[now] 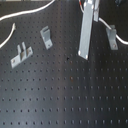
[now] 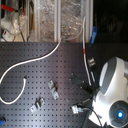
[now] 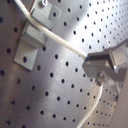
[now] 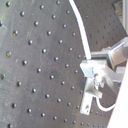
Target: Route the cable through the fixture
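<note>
First wrist view: claw [image 3: 102,67] pinched shut on the cable [image 3: 55,37] — cable crosses the fixture [image 3: 31,37].

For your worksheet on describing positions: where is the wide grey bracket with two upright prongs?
In the first exterior view, the two-pronged bracket sits on the black perforated board at the first exterior view's left, just left of a smaller single-tab bracket.
</note>
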Robot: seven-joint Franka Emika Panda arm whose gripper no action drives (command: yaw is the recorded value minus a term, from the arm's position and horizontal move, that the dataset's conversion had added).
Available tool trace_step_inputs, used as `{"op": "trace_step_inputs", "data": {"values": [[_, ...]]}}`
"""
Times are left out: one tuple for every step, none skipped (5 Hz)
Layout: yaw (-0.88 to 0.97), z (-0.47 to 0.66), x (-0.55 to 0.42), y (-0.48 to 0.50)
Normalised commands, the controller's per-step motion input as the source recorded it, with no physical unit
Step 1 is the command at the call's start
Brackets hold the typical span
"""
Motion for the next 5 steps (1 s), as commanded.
{"op": "trace_step_inputs", "data": {"values": [[-0.13, 0.47, -0.096, 0.099], [0.00, 0.00, 0.007, 0.017], [0.00, 0.02, -0.004, -0.009], [-0.20, 0.12, -0.141, -0.343], [0.00, 0.01, 0.000, 0.000]]}}
